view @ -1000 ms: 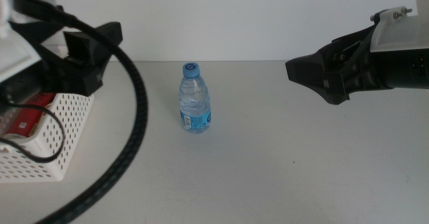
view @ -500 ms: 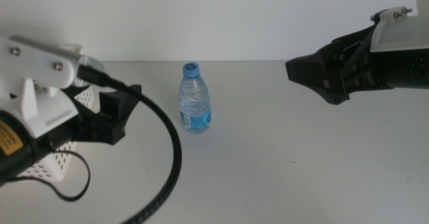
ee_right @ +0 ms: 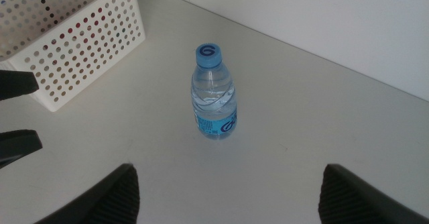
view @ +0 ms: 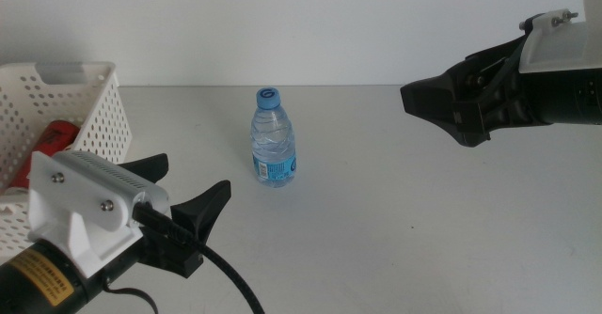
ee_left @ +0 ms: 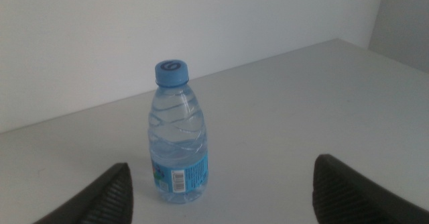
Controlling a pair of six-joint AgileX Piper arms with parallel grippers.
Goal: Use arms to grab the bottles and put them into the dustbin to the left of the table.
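A: Middle view first. Where's the bottle (view: pixel 274 138)?

B: Upright at the table's (view: pixel 395 220) centre, untouched. The left gripper (view: pixel 183 206) sits at its 7 o'clock, near, jaws apart and pointing toward it. The right gripper (view: pixel 435 107) hangs at its 3 o'clock, well apart; I cannot tell from here how its jaws stand. The bin (view: pixel 66 117) is at the bottle's 9 o'clock, with something red inside.

A: Left wrist view?

B: The bottle (ee_left: pixel 177 133) stands ahead, nearer one dark jaw than the other, both jaws spread wide, nothing between them.

A: Right wrist view?

B: The bottle (ee_right: pixel 215 93) again, with the bin (ee_right: pixel 74 43) beyond it. This gripper's own jaws stand wide apart and empty. The left gripper's tips (ee_right: pixel 17 117) show near the bin.

A: What could go wrong?

B: My guess: the bottle is light and tall, so an off-centre approach could have one jaw nudge it over before the other closes. Lying down, it could roll away. Carried low, it might also clip the bin's rim.
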